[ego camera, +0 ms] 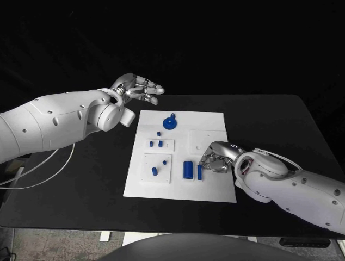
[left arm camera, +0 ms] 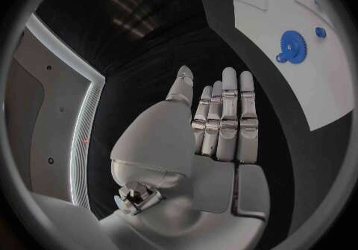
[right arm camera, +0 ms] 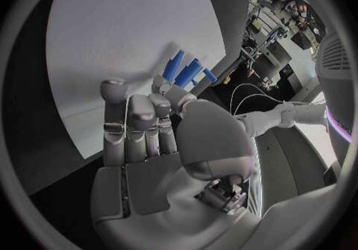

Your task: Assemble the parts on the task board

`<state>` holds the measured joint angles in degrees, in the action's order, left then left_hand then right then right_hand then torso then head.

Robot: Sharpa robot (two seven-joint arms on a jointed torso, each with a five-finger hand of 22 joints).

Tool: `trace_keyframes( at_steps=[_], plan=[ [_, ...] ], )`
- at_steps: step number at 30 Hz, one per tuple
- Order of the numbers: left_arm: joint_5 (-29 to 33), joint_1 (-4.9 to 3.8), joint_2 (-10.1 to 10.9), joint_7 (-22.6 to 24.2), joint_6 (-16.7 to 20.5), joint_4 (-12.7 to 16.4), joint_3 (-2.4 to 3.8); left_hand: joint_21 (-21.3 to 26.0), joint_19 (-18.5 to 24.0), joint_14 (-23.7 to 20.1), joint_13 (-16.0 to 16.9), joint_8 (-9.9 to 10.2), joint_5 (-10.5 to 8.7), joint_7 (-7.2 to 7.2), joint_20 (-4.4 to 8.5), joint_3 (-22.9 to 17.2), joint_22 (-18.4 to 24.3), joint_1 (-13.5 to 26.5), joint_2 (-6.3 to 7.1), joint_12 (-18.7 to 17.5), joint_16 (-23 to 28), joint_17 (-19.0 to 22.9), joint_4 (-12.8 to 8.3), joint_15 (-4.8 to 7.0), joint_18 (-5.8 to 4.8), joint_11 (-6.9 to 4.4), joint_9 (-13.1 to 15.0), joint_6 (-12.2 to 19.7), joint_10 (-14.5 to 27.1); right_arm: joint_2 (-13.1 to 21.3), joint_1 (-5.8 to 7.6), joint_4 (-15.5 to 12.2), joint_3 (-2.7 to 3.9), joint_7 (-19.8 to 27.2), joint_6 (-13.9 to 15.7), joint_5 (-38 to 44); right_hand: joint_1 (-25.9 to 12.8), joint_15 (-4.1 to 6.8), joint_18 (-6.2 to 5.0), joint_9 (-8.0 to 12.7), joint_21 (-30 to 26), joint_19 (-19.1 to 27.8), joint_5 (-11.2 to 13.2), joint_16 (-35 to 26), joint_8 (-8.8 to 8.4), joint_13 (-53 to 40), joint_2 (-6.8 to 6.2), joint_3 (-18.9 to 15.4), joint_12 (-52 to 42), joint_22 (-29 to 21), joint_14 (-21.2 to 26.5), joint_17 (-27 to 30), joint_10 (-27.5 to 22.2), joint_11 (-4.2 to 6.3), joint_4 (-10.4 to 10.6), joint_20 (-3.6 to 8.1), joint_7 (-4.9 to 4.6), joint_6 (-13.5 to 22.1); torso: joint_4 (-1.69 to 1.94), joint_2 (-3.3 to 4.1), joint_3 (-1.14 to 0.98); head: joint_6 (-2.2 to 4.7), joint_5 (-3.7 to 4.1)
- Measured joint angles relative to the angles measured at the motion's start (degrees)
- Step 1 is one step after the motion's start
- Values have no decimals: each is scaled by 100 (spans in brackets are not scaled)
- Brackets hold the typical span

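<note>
Hovering off the task board [ego camera: 211,117], left hand [ego camera: 139,88] spread, empty; right hand's [ego camera: 217,157] curled fingers hide any hold.

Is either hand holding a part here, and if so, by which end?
Neither. The left hand hangs open beyond the task board; the right hand is beside the blue cylinders, gripping nothing.
</note>
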<state>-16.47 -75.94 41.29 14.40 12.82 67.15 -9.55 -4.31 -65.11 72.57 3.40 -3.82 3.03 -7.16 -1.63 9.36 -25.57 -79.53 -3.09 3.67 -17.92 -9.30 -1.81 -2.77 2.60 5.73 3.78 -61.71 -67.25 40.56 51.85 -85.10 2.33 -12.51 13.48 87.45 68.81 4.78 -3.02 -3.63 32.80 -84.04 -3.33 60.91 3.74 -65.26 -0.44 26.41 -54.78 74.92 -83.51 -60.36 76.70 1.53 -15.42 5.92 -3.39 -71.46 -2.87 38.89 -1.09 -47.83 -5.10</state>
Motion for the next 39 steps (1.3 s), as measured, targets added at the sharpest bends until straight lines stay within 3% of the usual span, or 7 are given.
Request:
trace_keyframes(
  at_steps=[10,12,16,19,27,34,39],
  plan=[
    [-2,0,6,-6,-1,2,0,0,0,0,0,0,0,0,0,0,0,0,0,0,0,0,0,0,0,0,0,0,0,17,-19,-18,-14,-52,147,42,-2,0,0,-6,24,0,0,0,-9,23,-2,76,0,0,0,5,0,0,-25,0,7,-30,3,-2,1,7,8],
    [-2,0,10,-8,-2,2,0,0,0,0,0,0,0,0,0,0,-1,0,0,0,0,0,0,0,0,0,0,0,0,26,-20,-24,-15,-67,212,45,-4,0,0,-7,24,0,0,0,-9,37,-4,146,0,0,0,35,0,0,-19,0,-37,37,4,-2,1,9,10],
    [-3,0,14,-10,-2,2,0,0,0,0,0,0,0,0,0,0,-1,0,0,0,0,0,0,0,0,0,0,0,0,44,-21,-44,-15,-75,380,45,-55,0,0,0,23,0,0,-29,-8,38,-151,363,28,-1,0,67,-13,-12,7,0,-105,405,7,-2,1,10,10],
    [-3,0,15,-11,-2,3,0,0,0,0,0,0,0,0,0,0,0,0,0,0,0,0,0,0,0,0,0,0,0,61,-21,-75,-15,-69,543,36,-55,0,0,0,23,0,0,-29,-9,38,-237,524,28,-1,1,75,-24,-23,95,0,-133,489,8,-2,3,12,4],
    [-3,0,17,-14,-2,2,-1,0,0,0,0,0,0,0,0,0,5,0,0,0,0,0,0,0,0,0,0,0,0,118,-21,-190,-15,6,845,-20,-40,0,0,0,23,0,0,-29,-9,35,-252,571,28,-1,0,72,-23,-22,143,0,-113,404,5,-4,3,13,-4],
    [-3,0,16,-15,-3,1,-1,0,0,0,0,0,0,0,0,0,4,0,0,0,0,0,0,0,0,0,0,0,0,113,-21,-223,-14,59,824,-82,-40,0,0,-1,23,0,0,-29,-9,29,-251,469,28,-1,0,63,-22,-22,157,0,-63,291,4,-4,4,9,-6],
    [-3,0,15,-17,-3,1,-1,0,0,0,0,0,0,0,0,0,4,0,0,0,0,0,0,0,0,0,0,0,0,102,-21,-204,-14,55,644,-94,-49,0,0,-1,23,0,0,-29,-9,29,-196,338,28,-1,0,63,-22,-22,181,0,-35,198,3,-4,3,3,-1]
  ],
)
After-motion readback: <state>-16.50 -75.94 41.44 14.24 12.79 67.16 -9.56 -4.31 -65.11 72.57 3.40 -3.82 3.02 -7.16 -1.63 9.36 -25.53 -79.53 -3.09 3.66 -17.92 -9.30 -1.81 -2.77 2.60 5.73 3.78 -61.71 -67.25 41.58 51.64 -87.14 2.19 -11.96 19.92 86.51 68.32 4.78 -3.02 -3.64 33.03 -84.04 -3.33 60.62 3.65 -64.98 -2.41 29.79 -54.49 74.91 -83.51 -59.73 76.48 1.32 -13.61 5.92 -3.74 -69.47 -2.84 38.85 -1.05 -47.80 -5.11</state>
